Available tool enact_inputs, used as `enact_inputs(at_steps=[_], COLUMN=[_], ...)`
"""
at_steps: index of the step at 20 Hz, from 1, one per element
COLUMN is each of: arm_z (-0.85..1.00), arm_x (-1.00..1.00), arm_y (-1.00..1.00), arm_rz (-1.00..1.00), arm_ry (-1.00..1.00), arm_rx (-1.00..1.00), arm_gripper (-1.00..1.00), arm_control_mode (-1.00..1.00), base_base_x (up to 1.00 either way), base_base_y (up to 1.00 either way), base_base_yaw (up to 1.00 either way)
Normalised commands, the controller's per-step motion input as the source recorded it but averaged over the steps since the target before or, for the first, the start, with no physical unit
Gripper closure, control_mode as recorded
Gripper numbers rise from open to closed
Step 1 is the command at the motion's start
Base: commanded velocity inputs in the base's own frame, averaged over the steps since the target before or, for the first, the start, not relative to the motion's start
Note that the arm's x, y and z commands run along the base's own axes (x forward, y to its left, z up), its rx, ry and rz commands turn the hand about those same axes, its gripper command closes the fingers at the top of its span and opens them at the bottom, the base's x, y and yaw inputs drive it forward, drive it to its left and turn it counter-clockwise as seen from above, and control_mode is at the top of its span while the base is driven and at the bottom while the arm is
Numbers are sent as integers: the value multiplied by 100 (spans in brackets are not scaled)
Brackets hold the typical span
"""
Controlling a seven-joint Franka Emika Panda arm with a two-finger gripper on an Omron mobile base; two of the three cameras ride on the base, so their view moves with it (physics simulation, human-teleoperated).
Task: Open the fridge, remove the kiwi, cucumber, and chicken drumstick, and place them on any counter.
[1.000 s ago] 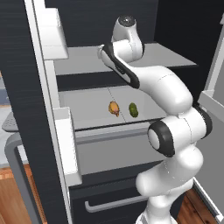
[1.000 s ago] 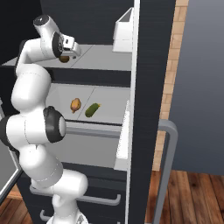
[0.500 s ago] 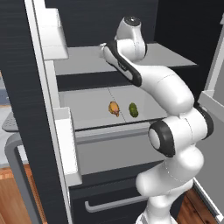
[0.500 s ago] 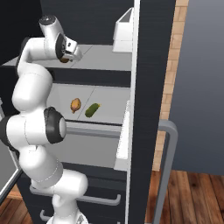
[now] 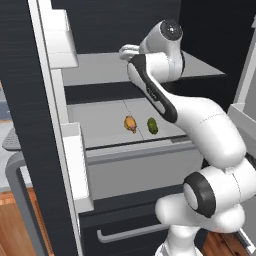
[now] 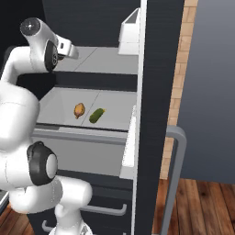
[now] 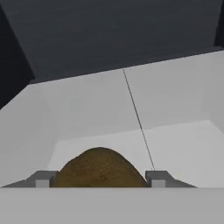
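— Kiwi (image 7: pixel 99 168)? It sits between the two finger tips (image 7: pixel 43 179) of the gripper (image 7: pixel 99 181), which pinch it from both sides, up at the upper shelf of the open fridge (image 5: pixel 150 165).

— And the rest?

— Farther in and lower, on the shelf below: the chicken drumstick (image 5: pixel 130 123) on the left, the cucumber (image 5: pixel 152 125) just beside it on the right, apart. Both fridge doors stand wide.

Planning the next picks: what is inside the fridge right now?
On the lower shelf of the fridge lie the chicken drumstick and cucumber, side by side. On the upper shelf the gripper is shut on the kiwi. The arm hides part of that shelf.
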Motion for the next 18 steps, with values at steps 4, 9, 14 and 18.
enact_inputs(at_steps=[4, 9, 14, 18], arm_z=[11, 0, -5, -29], arm_x=[-100, -100, -100, -87], arm_y=[-29, -26, -17, -2], arm_rz=[0, 0, 0, 0], arm_ry=[-23, -1, 4, 17], arm_rx=[0, 0, 0, 0], arm_gripper=[100, 100, 100, 100], arm_control_mode=[-100, -100, -100, -100], base_base_x=[0, 0, 0, 0], base_base_y=[0, 0, 0, 0], base_base_yaw=[0, 0, 0, 0])
